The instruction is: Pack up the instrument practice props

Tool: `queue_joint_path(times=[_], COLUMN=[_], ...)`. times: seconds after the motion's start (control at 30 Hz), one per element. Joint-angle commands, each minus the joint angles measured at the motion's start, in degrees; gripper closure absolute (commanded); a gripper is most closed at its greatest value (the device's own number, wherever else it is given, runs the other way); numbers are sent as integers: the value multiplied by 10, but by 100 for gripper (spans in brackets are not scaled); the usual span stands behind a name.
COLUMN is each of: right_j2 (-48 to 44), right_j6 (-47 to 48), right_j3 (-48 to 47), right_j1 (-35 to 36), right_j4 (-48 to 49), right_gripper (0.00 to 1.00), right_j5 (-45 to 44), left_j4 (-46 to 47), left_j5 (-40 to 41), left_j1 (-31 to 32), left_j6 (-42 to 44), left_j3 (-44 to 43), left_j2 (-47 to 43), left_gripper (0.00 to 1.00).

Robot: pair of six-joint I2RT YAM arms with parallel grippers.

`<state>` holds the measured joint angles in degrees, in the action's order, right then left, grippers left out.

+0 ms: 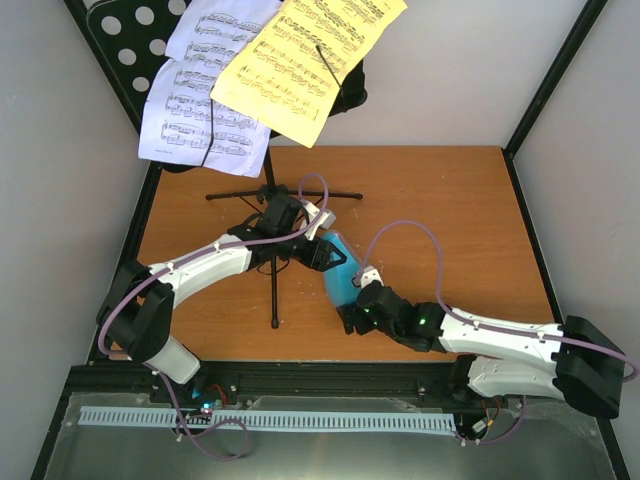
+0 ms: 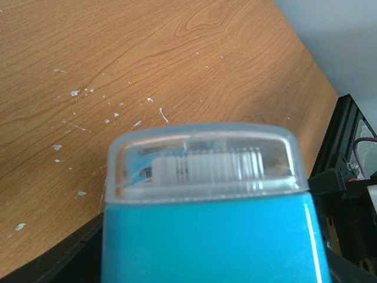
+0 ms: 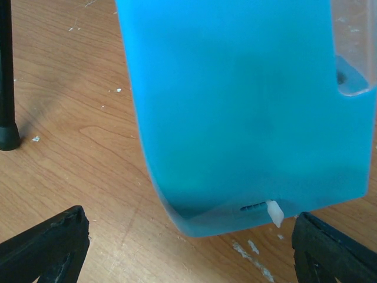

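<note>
A small blue wedge-shaped metronome (image 1: 338, 272) with a clear plastic cover (image 2: 203, 162) is held tilted above the centre of the wooden tabletop (image 1: 450, 230). The left gripper (image 1: 325, 252) clamps its covered end from 11 o'clock, and the right gripper (image 1: 348, 308) waits at its 5 o'clock with jaws spread wide on either side of the blue base, not touching it. At 12 o'clock the black tripod music stand (image 1: 273, 200) stands on the tabletop, its round-holed desk carrying a yellow sheet-music page (image 1: 310, 60) overlapping white sheet-music pages (image 1: 200, 110).
</note>
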<state>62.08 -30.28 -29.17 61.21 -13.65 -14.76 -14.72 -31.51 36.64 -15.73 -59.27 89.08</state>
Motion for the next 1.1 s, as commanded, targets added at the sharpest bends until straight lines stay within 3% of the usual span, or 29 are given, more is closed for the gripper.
queue_joint_path(times=[0.0,0.3,0.6,0.9,1.07], right_j2=[21,53,79,101,108], right_j6=[-2,-8,-14,-26,-28], right_j3=[-15,-14,-17,-18,-22], right_j1=[18,20,27,35,36], right_j4=[30,43,59,61,61], right_gripper=[7,6,14,37,58], right_j5=[-49,-70,-84,-106,-115], left_j4=[10,11,11,11,11], left_j5=[11,8,4,0,-2], left_j1=[-7,-7,-7,-7,-7], left_j6=[16,16,14,14,15], left_j3=[-1,-1,0,-1,-1], left_j2=[-6,-4,4,8,10], left_gripper=[45,45,45,45,45])
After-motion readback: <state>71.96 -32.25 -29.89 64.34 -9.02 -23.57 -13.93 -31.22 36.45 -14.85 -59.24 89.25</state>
